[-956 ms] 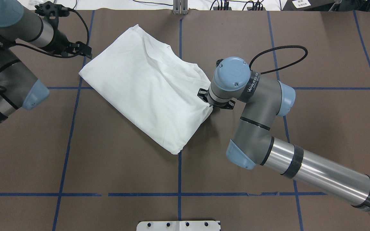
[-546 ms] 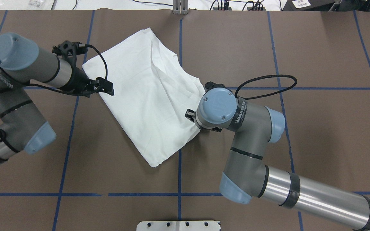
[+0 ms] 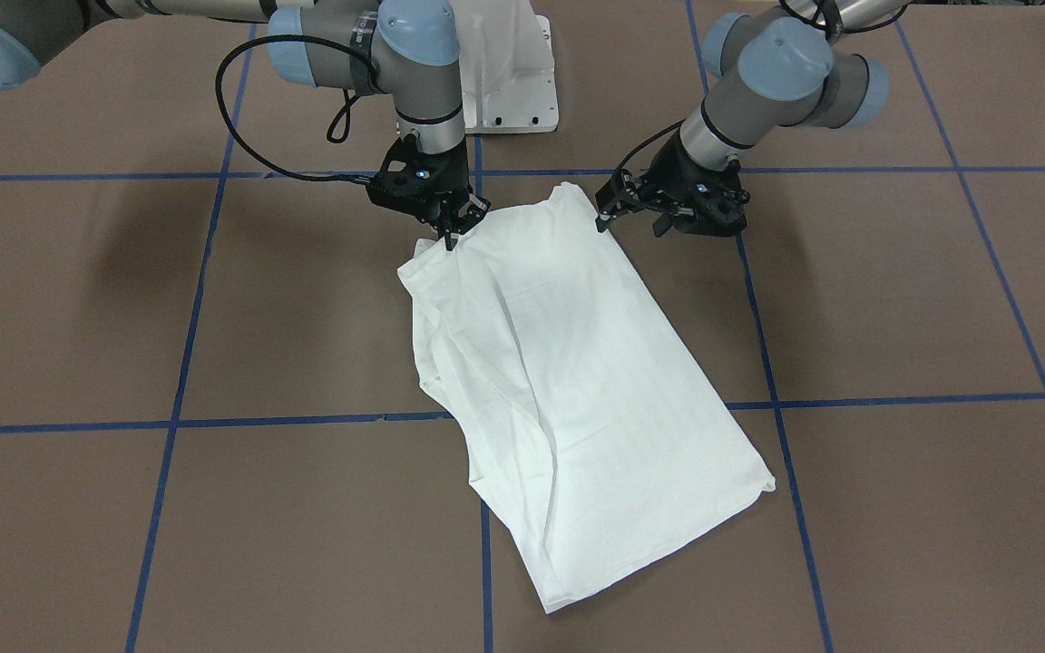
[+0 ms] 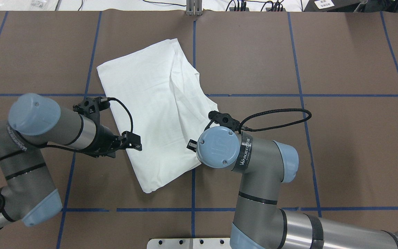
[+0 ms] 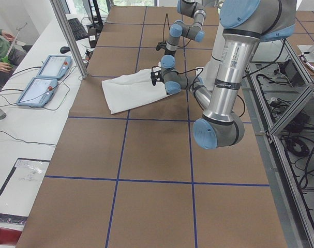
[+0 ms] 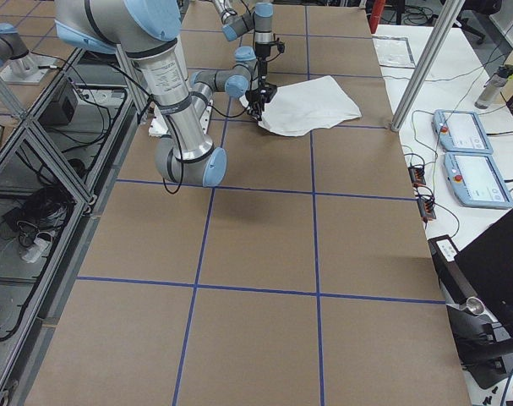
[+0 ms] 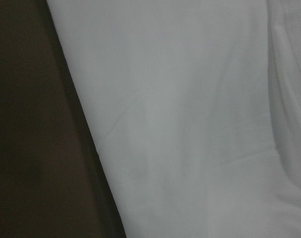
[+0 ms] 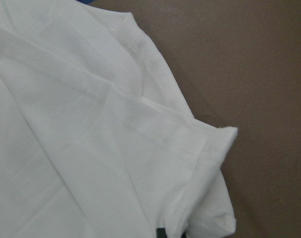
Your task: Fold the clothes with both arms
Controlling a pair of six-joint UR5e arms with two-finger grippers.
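Note:
The clothes, one white shirt (image 4: 150,114), lie folded in a long rectangle slanting across the brown table, also in the front view (image 3: 568,381). My right gripper (image 3: 450,234) is shut on the shirt's near right corner. In the overhead view its own wrist hides it. In the right wrist view the pinched cloth (image 8: 140,148) fills most of the frame. My left gripper (image 3: 627,216) looks open, low at the shirt's other near corner, its tips at the cloth's edge (image 4: 134,143). The left wrist view holds only cloth (image 7: 190,119) and table.
Blue tape lines (image 4: 193,186) grid the table. The white pedestal base (image 3: 513,73) stands just behind the shirt. Two control tablets (image 5: 43,82) lie on a side bench past a metal post (image 5: 69,36), and a person's arm (image 5: 0,66) is there.
The right gripper has dragged its corner toward the robot and leftward, which turned the shirt. The left arm has swept down along the shirt's left edge toward the robot.

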